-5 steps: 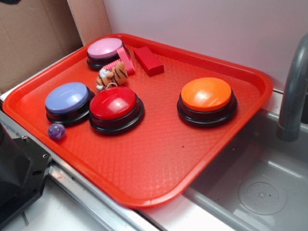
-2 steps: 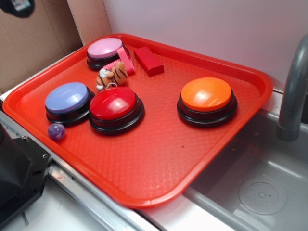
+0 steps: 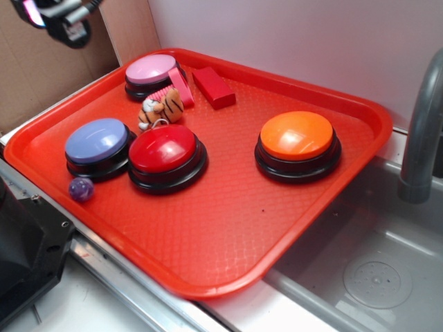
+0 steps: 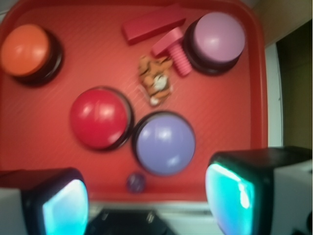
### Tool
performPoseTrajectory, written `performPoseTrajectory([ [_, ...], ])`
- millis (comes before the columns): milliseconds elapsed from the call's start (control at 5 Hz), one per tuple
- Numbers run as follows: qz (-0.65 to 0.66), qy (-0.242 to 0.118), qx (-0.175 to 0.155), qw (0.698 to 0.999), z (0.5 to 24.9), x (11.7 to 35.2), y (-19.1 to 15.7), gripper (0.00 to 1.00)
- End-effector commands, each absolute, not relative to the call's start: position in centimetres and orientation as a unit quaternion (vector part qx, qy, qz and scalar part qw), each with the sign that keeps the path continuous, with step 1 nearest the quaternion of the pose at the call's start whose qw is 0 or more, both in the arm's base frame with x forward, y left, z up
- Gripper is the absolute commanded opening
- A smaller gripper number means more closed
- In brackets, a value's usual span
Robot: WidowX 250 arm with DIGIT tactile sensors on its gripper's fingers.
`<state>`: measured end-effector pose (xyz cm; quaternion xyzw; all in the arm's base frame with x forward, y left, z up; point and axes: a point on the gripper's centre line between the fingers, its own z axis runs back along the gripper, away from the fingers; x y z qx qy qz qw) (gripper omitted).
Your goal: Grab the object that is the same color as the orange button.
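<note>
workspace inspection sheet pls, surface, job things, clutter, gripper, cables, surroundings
Surface: red tray, textured, beside a sink.
Job's things: plush tiger lies between the pink button and red button; orange button stands apart on the right.
Clutter: purple button, red block, pink ribbed piece, small purple ball.
Gripper: gripper open, empty, high above the tray's near edge.
Cables: black cable at the gripper.
Surroundings: grey sink, faucet, cardboard, white wall.

Orange, black-striped tiger toy (image 3: 161, 107); orange button (image 3: 297, 135), seemingly black-based.
</note>
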<state>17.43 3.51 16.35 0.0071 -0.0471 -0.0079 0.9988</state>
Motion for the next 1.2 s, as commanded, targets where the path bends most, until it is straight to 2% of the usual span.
performPoseTrajectory([
  [0,-0.003,-0.085,-0.003,0.996,12.0,21.4,5.4,1.0],
  [200,0.023,-0.081,-0.004,0.996,9.4,22.7,5.3,1.0],
  [1000,0.069,-0.06,0.004,0.996,3.9,24.0,5.5,1.0],
])
